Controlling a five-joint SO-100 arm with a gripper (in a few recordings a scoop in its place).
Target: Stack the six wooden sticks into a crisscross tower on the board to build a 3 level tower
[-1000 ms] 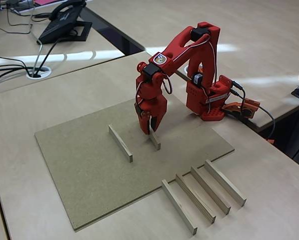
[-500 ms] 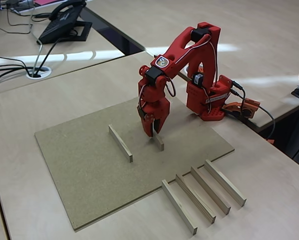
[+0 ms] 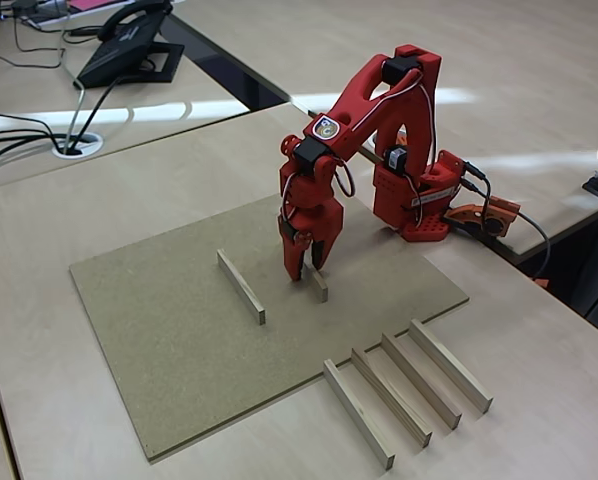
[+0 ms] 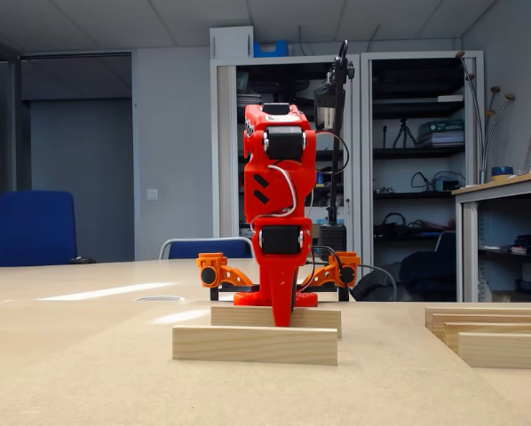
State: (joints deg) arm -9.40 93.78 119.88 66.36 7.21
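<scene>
gripper (image 3: 308,262) over far stick (image 3: 315,282) | board (image 3: 169,320) | no legible writing

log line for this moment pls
stage: first layer | board: two sticks | gripper: at second stick, fingers apart | desk: four sticks | tower: not started

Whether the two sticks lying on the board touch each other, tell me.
Apart. In a fixed view, bare board shows between the left stick and the stick under the gripper along their whole length.
</scene>
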